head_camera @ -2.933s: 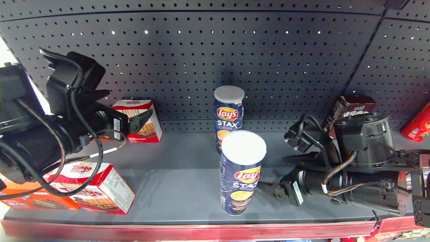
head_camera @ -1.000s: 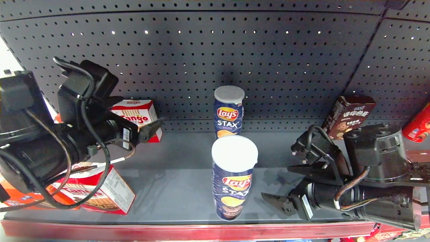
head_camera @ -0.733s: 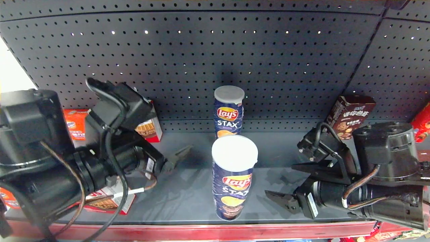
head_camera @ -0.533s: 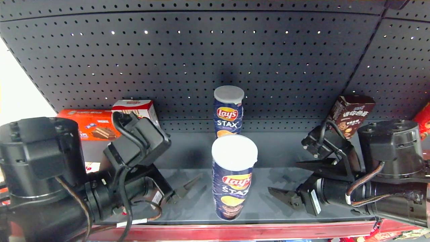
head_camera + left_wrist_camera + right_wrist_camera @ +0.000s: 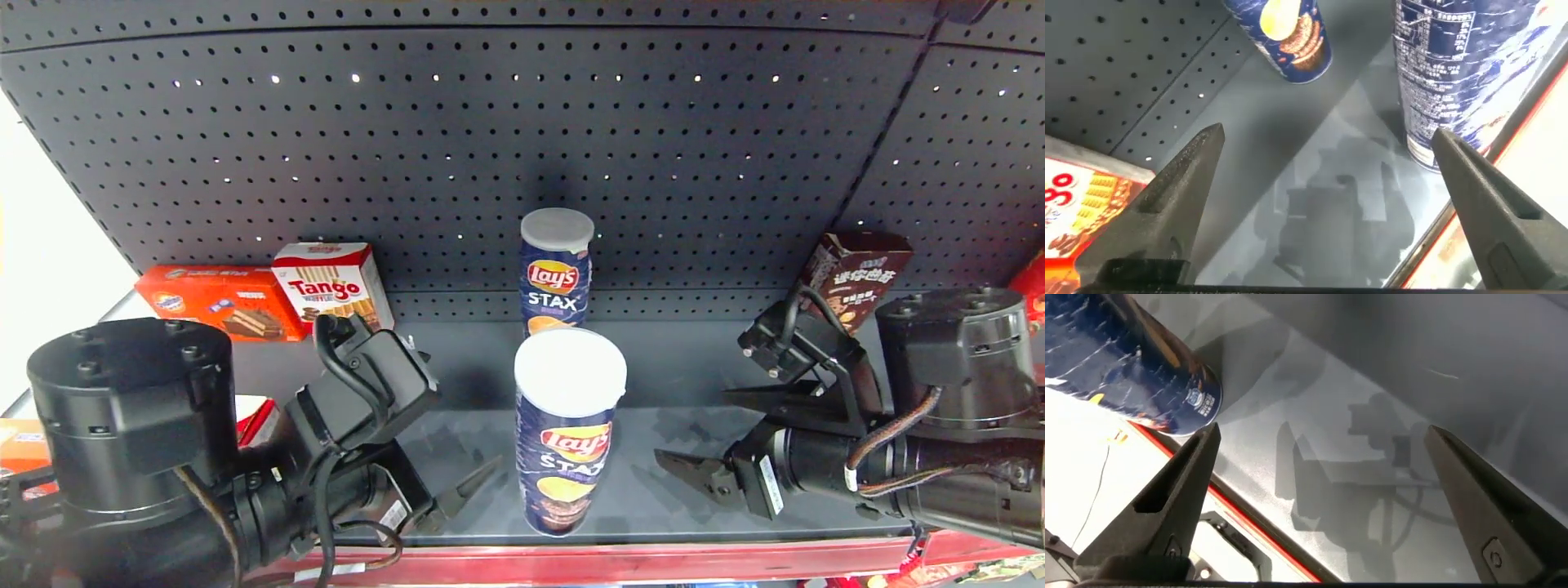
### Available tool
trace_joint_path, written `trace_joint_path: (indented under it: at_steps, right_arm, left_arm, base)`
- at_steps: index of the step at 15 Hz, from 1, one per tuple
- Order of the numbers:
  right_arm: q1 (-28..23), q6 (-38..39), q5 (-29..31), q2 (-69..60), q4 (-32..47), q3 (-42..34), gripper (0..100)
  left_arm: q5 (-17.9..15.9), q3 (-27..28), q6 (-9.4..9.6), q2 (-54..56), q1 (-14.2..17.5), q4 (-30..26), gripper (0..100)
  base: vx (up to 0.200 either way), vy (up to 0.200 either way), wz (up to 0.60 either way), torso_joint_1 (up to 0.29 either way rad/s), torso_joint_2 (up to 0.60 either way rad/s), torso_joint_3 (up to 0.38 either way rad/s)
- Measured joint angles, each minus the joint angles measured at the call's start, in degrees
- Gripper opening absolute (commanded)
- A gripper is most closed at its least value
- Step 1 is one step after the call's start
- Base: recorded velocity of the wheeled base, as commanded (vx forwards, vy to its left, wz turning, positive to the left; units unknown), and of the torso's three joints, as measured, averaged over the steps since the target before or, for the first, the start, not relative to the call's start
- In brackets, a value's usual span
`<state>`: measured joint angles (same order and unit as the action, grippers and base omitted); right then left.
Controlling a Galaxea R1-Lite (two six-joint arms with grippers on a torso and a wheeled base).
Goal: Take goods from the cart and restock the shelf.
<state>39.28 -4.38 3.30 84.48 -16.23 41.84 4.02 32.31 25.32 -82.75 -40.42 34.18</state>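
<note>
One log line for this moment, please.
front dark-blue cylindrical chip can with white lid: upright near front edge of grey metal shelf, ungripped | left claw: open, empty, beside it | right claw: open, empty, beside it

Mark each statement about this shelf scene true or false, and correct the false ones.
1. The front can and the rear can both stand upright on the shelf. True.
2. The right gripper is shut on the front can. False: it is open and empty, to the right of that can and apart from it.
3. The left gripper is open and holds nothing. True.
4. The brown box lies flat at the shelf's left end. False: it stands tilted at the back right, against the perforated panel.
</note>
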Motion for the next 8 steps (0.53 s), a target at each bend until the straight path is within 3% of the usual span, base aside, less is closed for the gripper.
trace_joint_path:
  at_steps: [8]
  right_arm:
    - [-1.6, 0.1, -0.2, -1.1, 0.0, -0.7, 100]
  left_arm:
    - [0.0, 3.8, 0.84, -5.3, -0.2, 0.2, 100]
  base:
    - [0.000, 0.000, 0.00, 0.000, 0.00, 0.000]
